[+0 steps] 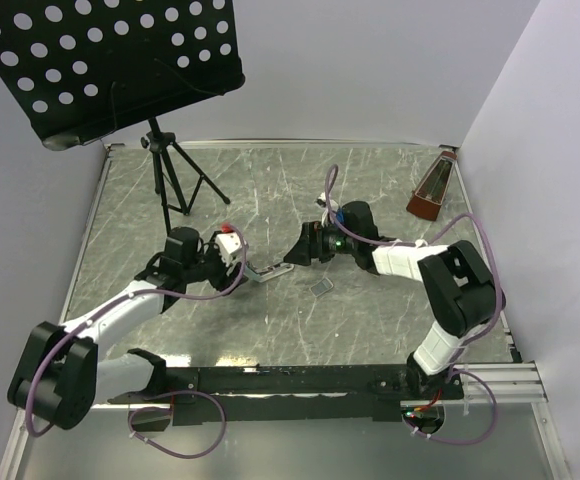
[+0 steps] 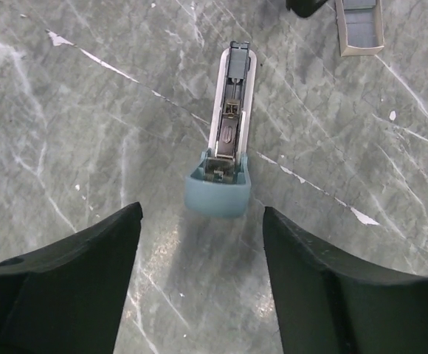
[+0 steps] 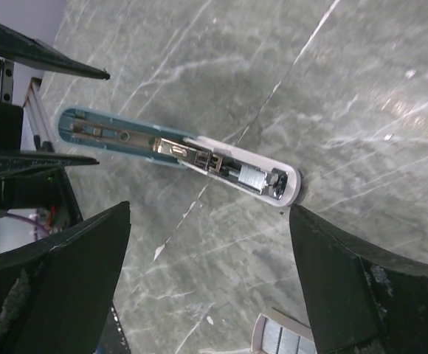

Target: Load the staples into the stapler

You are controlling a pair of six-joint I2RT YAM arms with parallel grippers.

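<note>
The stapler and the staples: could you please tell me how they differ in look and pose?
The stapler is long, slim and opened wide, its blue top sticking up at an angle; the staples sit in a short whitish tray. The stapler is blue and white; the staples are grey. Both lie loose on the table.

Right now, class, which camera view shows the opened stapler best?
The right wrist view: the stapler lies full-length, its open channel clearly visible. The left wrist view shows it lengthwise from its blue end. The top view shows only a small grey sliver.
</note>
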